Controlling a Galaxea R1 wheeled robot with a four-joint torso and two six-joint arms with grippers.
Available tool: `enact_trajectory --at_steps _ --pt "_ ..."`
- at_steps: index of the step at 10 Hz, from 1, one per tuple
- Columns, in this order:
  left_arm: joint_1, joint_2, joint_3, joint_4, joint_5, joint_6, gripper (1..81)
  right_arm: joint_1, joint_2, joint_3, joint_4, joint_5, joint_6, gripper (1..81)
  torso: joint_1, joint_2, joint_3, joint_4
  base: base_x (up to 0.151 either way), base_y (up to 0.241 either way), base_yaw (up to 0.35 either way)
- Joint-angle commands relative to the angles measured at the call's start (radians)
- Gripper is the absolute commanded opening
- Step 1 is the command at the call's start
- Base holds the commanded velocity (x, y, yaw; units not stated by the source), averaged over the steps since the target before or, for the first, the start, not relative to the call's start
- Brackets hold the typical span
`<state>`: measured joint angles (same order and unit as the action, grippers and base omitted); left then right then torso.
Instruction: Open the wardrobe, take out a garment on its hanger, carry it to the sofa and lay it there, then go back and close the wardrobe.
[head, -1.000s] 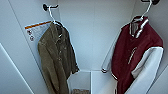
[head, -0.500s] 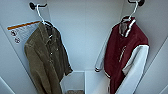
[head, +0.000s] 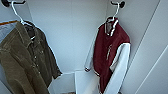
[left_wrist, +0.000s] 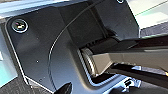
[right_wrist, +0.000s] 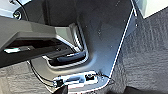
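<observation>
Wardrobe (head: 75, 30) stood open; maroon garment (head: 110, 50) hung right on its white hanger (head: 115, 12), olive jacket (head: 22, 62) left. Gripper states couldn't be told.

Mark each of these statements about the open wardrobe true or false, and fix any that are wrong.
1. The maroon jacket hangs on the right side of the wardrobe. True.
2. The maroon jacket has black sleeves. False: its sleeves are white.
3. An olive-green jacket hangs on the left side. True.
4. The maroon jacket lies folded on the wardrobe floor. False: it hangs on a white hanger from a dark hook.
5. The two jackets overlap each other. False: bare white back wall shows between them.
</observation>
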<state>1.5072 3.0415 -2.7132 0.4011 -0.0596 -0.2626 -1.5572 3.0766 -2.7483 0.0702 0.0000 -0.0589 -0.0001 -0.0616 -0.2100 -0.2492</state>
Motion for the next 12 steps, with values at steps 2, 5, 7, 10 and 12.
enact_trajectory --at_steps 2,5,7,10,12 --pt "-0.054 -0.004 0.013 0.010 0.052 0.005 81.1 0.025 0.003 0.006 0.014 -0.064 0.002 81.1 0.000 0.000 0.000 -0.013 0.000 0.000 0.000" --pt "-0.116 -0.047 0.102 0.010 0.063 0.005 81.1 0.022 0.003 0.006 0.014 -0.046 0.005 81.1 0.000 0.000 0.081 -0.016 0.000 0.000 0.000" --pt "-0.178 -0.090 0.173 0.001 0.078 0.003 81.1 0.024 0.003 0.006 0.014 -0.046 0.008 81.1 0.000 0.000 0.052 -0.016 0.000 0.000 0.000" --pt "-0.296 -0.174 0.332 -0.002 0.103 -0.006 81.1 0.022 0.003 0.007 0.014 -0.037 0.008 81.1 0.000 -0.001 0.061 -0.016 0.000 0.000 0.000" --pt "-0.369 -0.239 0.432 -0.008 0.110 -0.012 81.1 0.024 0.004 0.009 0.014 -0.031 0.008 81.1 0.000 -0.001 0.061 -0.016 0.000 0.000 0.000"
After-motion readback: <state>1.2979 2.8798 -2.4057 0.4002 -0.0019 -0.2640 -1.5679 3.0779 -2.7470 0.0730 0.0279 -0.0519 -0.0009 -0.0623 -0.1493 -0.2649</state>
